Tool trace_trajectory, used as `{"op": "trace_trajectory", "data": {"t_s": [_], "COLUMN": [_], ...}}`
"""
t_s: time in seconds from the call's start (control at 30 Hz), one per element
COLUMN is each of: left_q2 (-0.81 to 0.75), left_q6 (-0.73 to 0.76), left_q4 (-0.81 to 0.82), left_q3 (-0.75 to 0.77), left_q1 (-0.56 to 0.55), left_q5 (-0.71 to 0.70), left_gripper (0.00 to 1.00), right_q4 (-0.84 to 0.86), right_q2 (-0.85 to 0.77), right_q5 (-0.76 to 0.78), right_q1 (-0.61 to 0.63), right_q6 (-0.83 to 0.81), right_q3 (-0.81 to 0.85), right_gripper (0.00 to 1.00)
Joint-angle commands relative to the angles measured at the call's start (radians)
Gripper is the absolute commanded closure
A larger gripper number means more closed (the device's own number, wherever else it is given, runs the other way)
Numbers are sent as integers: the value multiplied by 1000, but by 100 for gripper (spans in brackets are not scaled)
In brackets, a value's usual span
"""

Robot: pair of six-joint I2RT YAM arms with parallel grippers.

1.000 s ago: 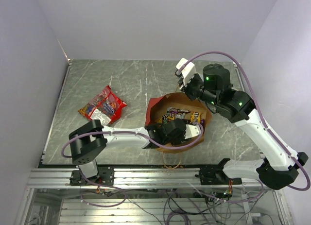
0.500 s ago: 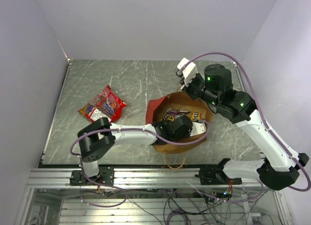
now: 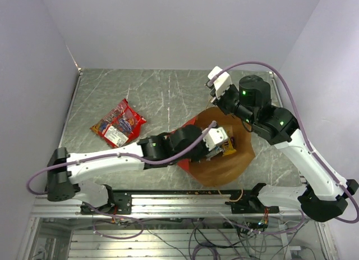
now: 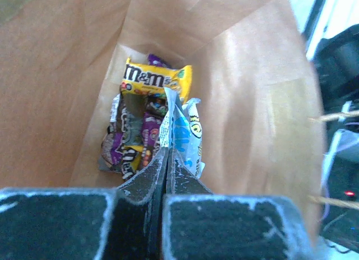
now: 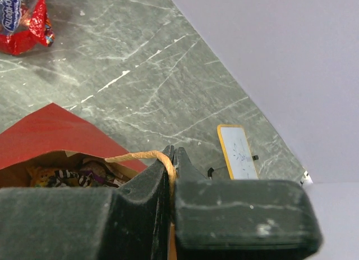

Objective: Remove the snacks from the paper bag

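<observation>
The brown paper bag (image 3: 224, 164) lies tilted, its red side panel (image 3: 188, 125) facing left. My left gripper (image 3: 219, 146) reaches into its mouth and is shut on the edge of a silver-blue packet (image 4: 184, 131). Deeper in the bag (image 4: 67, 91) lie a yellow packet (image 4: 157, 79) and purple wrappers (image 4: 147, 137). My right gripper (image 5: 173, 153) is shut on the bag's thin loop handle (image 5: 137, 156) at the far rim. The red chip bag (image 3: 118, 123) lies out on the table to the left.
A flat white-and-tan board (image 5: 238, 150) lies on the grey marbled table (image 3: 157, 91) beyond the right gripper. Walls close in the table at the back and both sides. The left arm stretches across the front of the table.
My left gripper has shut on the silver-blue packet inside the bag. The left arm's elbow swung far left and the bag tipped over toward the front. The right gripper kept hold of the handle.
</observation>
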Motion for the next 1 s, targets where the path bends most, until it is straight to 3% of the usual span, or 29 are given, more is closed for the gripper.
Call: {"op": "trace_trajectory", "data": {"t_s": [0.0, 0.27, 0.53, 0.63, 0.83, 0.97], "left_q2": [-114, -256, -348, -385, -343, -278], "left_q6": [-144, -325, -445, -531, -636, -722], "left_q4": [-112, -209, -308, -357, -489, -584], "left_q3": [70, 215, 217, 196, 230, 235], "left_q1": [-11, 3, 154, 230, 408, 624], "left_q5": [62, -46, -195, -315, -404, -330], "left_gripper": [93, 93, 93, 93, 93, 93], "right_q4": [81, 154, 129, 95, 74, 66], "right_q2": [-24, -47, -19, 3, -6, 9], "right_q5": [60, 269, 336, 345, 327, 298], "right_q1": [5, 5, 3, 2, 3, 3], "right_q6": [5, 30, 50, 61, 87, 113], "right_q3": [-15, -102, -97, -61, -78, -52], "right_gripper": [100, 100, 100, 100, 100, 100]}}
